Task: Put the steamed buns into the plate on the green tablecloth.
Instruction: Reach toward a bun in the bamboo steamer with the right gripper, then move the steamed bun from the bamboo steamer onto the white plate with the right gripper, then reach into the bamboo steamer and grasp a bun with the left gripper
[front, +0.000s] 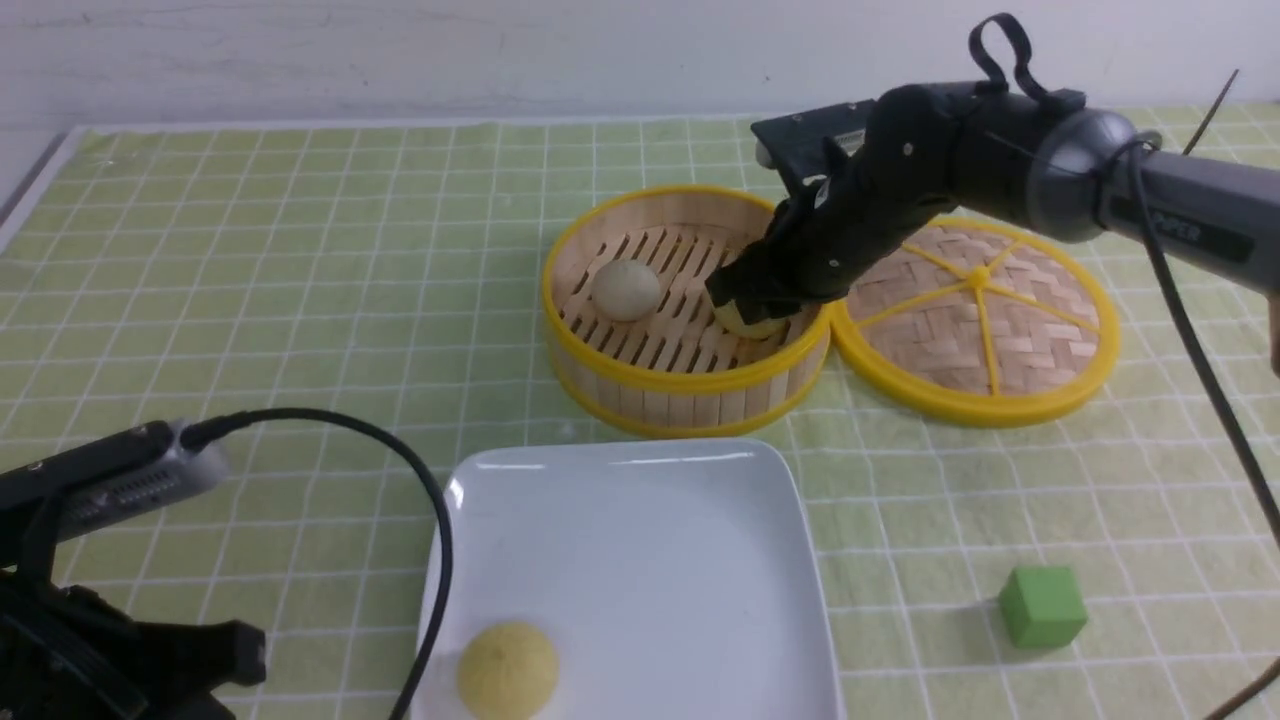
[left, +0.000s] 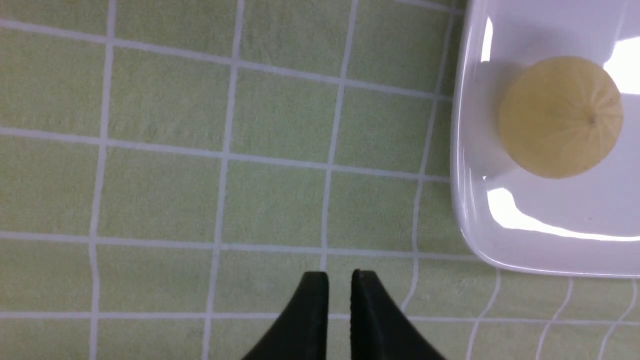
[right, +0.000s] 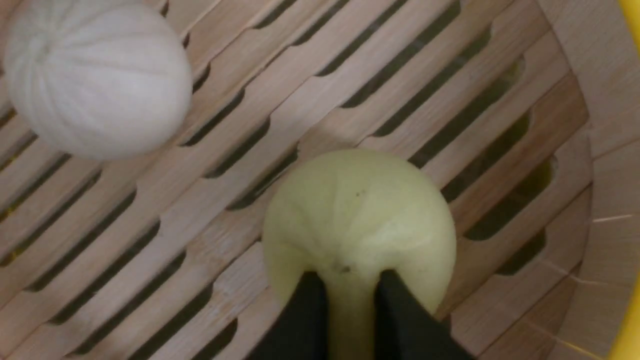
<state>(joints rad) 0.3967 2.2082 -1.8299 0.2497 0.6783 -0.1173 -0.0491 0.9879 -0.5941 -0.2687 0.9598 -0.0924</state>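
The green tablecloth (front: 300, 300) is spreading under both my grippers, and open cloth is lying all round my left gripper (left: 340, 277). That gripper is hovering over bare cloth, its fingers standing a narrow slit apart with nothing between them.

The one plate (front: 640, 560) is lying just beside it, toward my right arm, with a rounded corner and the raised rim nearest the fingertips. Most of its white floor is showing bare.

One bamboo steamer basket (front: 680, 400) is sitting beyond the plate. My right gripper (front: 760, 305) is reaching down inside it, close to the wall on the lid's side, so the yellow rim is crowding the fingers there. One woven lid (front: 980, 320) is lying flat on the cloth under my right arm, touching the basket.

The yellow bun in the basket (right: 360, 210) is being pinched at its top by my right gripper, the fingers pressing into the dough. The whitish bun (front: 626, 290) is sitting on the slats across the basket, clear of those fingers. The yellow bun on the plate (front: 507, 670) is lying near my left gripper, just inside the rim. That is making three in all.

One green cube (front: 1042, 605) is sitting on open cloth, well apart from both grippers. One black cable (front: 420, 480) is looping down past the plate's edge on my left gripper's side.
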